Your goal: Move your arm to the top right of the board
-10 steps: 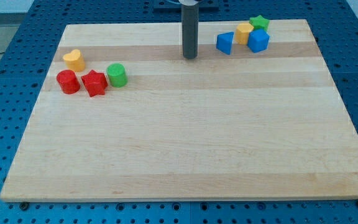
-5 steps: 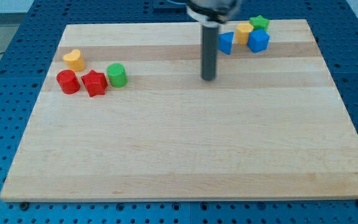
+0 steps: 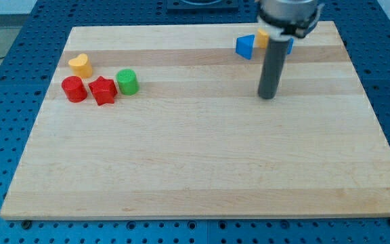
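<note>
My tip (image 3: pixel 267 97) rests on the wooden board (image 3: pixel 202 156), right of centre in the upper half. It stands below a cluster at the view's top right: a blue block (image 3: pixel 245 47), a yellow block (image 3: pixel 261 38) and a blue cube (image 3: pixel 289 46), the last two partly hidden behind the rod and arm. The tip touches no block. A green star seen earlier is hidden by the arm.
At the view's left stand a yellow heart-shaped block (image 3: pixel 80 65), a red cylinder (image 3: pixel 74 89), a red star (image 3: pixel 102 90) and a green cylinder (image 3: pixel 126 81). A blue perforated table surrounds the board.
My tip has moved to the view's right and downward, from the top middle of the board to below the top-right cluster. No block has moved.
</note>
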Robot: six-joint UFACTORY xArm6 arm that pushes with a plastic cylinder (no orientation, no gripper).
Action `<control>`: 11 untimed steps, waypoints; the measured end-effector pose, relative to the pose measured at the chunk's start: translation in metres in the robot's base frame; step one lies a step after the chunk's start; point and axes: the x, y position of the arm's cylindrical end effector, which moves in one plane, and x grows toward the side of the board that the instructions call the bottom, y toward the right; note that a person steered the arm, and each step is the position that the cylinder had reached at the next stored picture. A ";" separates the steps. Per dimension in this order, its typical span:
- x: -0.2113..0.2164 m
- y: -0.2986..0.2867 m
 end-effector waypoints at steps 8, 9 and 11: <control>0.029 -0.172; -0.006 -0.039; -0.066 0.128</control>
